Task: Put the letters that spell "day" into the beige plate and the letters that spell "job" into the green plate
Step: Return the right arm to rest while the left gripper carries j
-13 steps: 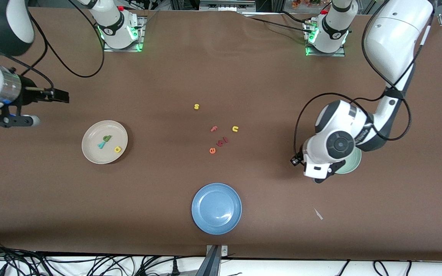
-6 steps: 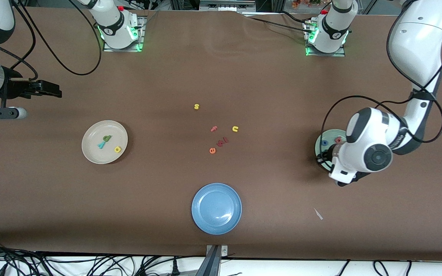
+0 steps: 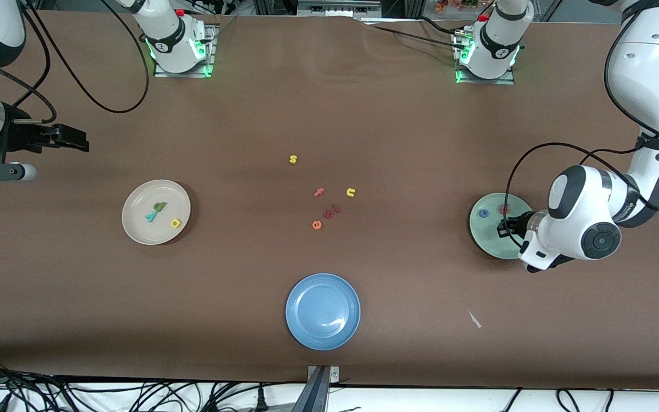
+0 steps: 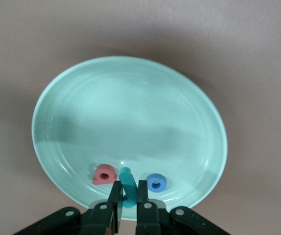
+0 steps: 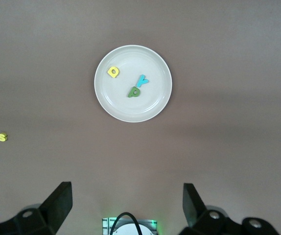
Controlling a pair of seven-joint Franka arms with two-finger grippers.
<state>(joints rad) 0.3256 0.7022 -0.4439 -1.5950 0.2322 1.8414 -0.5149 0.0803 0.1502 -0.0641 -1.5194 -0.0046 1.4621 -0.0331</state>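
Left gripper pinches the teal j lengthwise over the green plate — between b and o; right gripper, jaws wide, waits high above the right arm's end of the table.

green plate partly under left arm

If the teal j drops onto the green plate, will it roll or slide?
Likely neither. The teal j, pinched in the shut left gripper, looks flat, light and stiff, so it should land flat. The green plate looks glossy, so a short skid is possible.
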